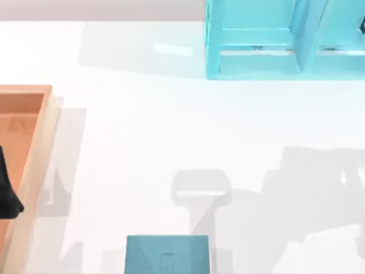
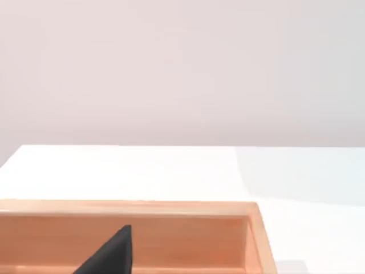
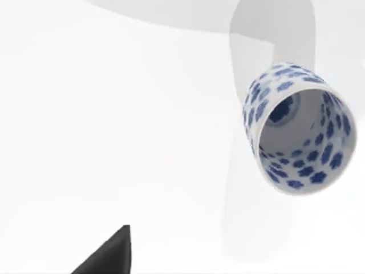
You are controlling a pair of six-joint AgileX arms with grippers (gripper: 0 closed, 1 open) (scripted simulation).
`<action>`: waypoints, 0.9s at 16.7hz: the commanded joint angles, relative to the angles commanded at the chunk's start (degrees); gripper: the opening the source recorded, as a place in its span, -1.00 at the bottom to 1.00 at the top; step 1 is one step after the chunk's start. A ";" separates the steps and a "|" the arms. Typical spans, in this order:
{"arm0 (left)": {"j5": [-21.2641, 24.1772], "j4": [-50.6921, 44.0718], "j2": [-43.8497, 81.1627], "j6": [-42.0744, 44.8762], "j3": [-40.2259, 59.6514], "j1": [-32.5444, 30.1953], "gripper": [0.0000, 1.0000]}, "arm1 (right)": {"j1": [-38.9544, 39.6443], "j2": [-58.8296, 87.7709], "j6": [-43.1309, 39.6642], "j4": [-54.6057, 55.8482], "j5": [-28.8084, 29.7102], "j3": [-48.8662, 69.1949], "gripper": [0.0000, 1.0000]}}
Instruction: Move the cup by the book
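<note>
Looking through my right wrist camera, I see a dark fingertip of the right hand low in the picture, and I cannot tell how far that hand is open or whether it holds anything. Beyond it the cup stands on the white bench, seen from above and at a slant so that its mouth faces the camera: white, with blue flower-like blotches on the outer wall, the inner wall and the floor. From the left wrist camera a dark fingertip of my left hand hangs over the orange wooden tray; its opening I cannot tell either. From above, the left arm is a dark shape over that tray at the bench's left edge. The teal book lies flat at the near edge, a faint emblem on its cover, and a light-cyan shelf cabinet stands at the far right.
</note>
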 joint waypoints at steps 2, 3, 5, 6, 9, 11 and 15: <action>0.00 0.00 0.00 0.00 0.00 0.00 1.00 | 0.00 0.00 0.00 0.00 0.00 0.00 1.00; 0.00 0.00 0.00 0.00 0.00 0.00 1.00 | 0.29 -0.26 0.07 0.04 -0.09 -0.13 1.00; 0.00 0.00 0.00 0.00 0.00 0.00 1.00 | 0.25 0.04 0.13 0.97 -0.05 -0.95 1.00; 0.00 0.00 0.00 0.00 0.00 0.00 1.00 | 0.23 0.41 0.20 2.26 -0.02 -2.04 1.00; 0.00 0.00 0.00 0.00 0.00 0.00 1.00 | 0.22 2.21 0.28 9.14 0.02 -6.87 1.00; 0.00 0.00 0.00 0.00 0.00 0.00 1.00 | 0.24 3.70 0.30 14.85 0.01 -10.71 1.00; 0.00 0.00 0.00 0.00 0.00 0.00 1.00 | 0.20 5.70 0.29 21.69 0.02 -15.96 1.00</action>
